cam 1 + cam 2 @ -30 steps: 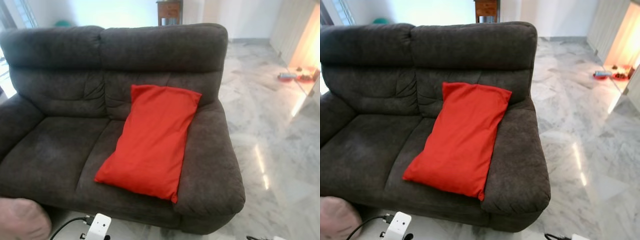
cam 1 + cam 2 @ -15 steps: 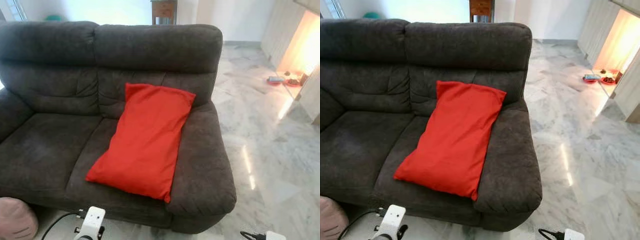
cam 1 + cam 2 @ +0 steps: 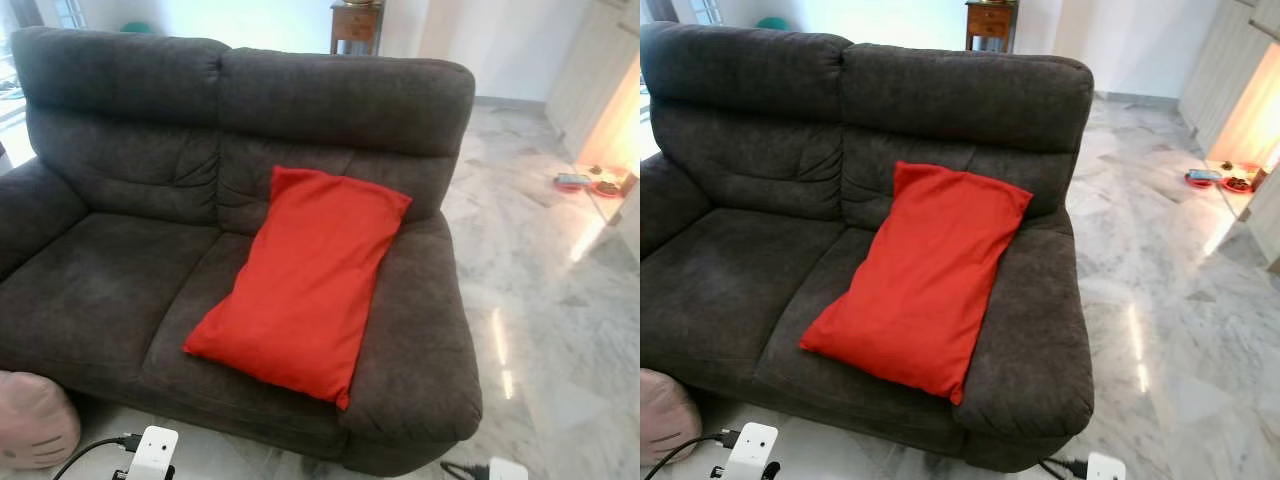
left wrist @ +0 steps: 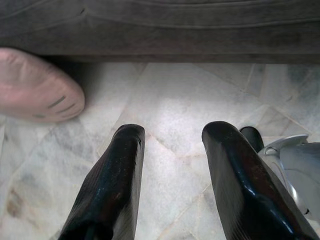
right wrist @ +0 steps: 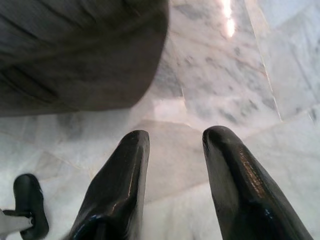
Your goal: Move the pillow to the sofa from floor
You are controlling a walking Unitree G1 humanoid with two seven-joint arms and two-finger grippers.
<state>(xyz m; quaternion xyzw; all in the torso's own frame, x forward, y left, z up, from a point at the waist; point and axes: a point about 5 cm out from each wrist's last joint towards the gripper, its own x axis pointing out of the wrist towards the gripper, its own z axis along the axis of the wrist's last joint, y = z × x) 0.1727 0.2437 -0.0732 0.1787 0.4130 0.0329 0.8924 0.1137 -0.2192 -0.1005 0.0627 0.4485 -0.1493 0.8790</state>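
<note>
A red pillow (image 3: 305, 280) lies tilted on the right seat of the dark grey two-seat sofa (image 3: 110, 270), its top leaning against the backrest and its right side along the armrest. My left gripper (image 4: 172, 137) hangs open over the marble floor in front of the sofa base, holding nothing. My right gripper (image 5: 172, 145) is open too, above the floor near the sofa's right front corner.
A pink cushion (image 3: 35, 420) lies on the floor at the sofa's left front. Marble floor (image 3: 560, 300) stretches away on the right. A wooden side table (image 3: 355, 20) stands behind the sofa. Small red items (image 3: 585, 182) sit on the floor far right.
The view has shifted: the sofa and pillow now sit slightly further right in the picture, and more of the pink cushion shows. The pillow itself has not moved on the sofa.
</note>
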